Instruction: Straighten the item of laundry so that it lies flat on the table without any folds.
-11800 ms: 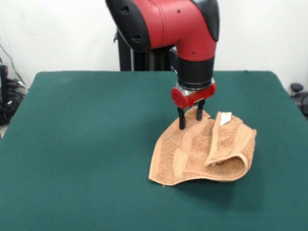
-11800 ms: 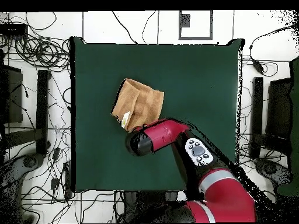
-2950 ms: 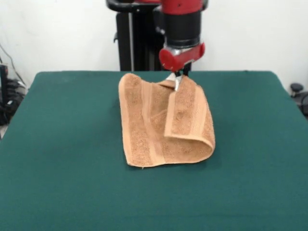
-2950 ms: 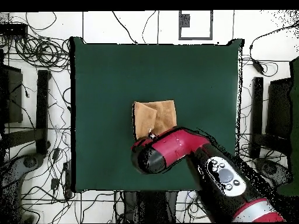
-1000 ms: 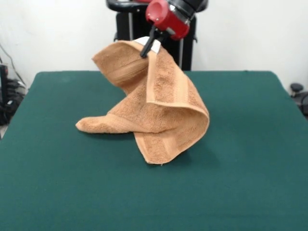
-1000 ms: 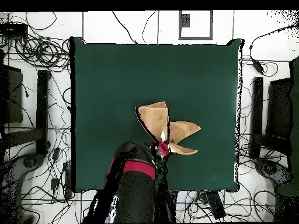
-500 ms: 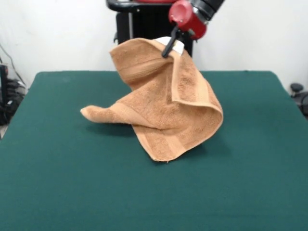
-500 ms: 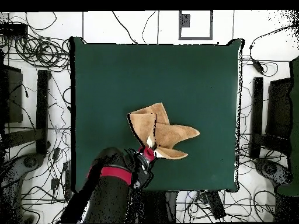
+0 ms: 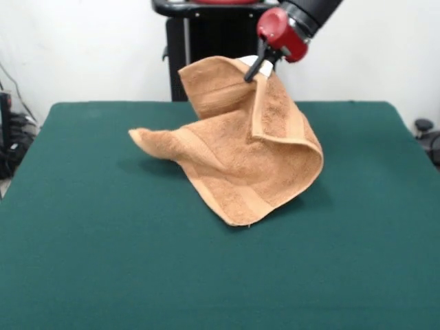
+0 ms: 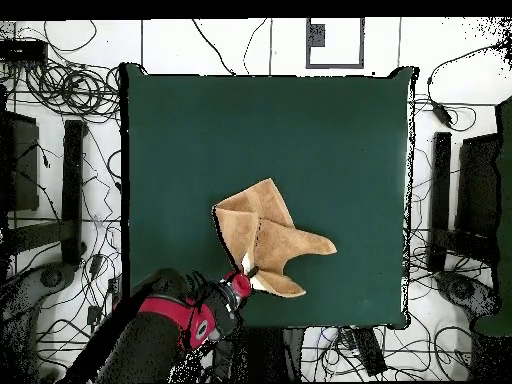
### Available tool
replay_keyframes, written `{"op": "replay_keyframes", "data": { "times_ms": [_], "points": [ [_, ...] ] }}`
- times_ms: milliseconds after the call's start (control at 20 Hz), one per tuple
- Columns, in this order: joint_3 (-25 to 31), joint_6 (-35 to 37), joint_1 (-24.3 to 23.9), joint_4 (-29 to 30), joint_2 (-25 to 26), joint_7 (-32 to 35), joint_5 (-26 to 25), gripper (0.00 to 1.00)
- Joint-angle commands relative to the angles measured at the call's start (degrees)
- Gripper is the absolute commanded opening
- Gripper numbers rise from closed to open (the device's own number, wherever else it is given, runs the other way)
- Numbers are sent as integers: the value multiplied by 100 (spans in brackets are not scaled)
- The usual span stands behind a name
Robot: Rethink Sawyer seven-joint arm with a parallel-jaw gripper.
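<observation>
Front view: end effector (image 9: 256,69) pinches the soft, limp towel (image 9: 237,155) by its tagged edge.

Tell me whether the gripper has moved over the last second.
Yes. In the front view the gripper, shut on the towel, has shifted rightward against the black pedestal behind it.
</observation>
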Motion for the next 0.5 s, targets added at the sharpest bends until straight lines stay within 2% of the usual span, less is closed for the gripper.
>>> {"op": "replay_keyframes", "data": {
  "times_ms": [50,100,300,400,500],
  "points": [
    [-458,402,728,-564,968,2798,387,0],
    [-502,499,810,-588,1063,2898,456,0],
    [-219,767,722,-487,1068,2829,1318,0],
    [223,523,401,-220,837,2640,1874,0],
    [546,132,173,-54,672,2477,2140,0]
  ]
}}
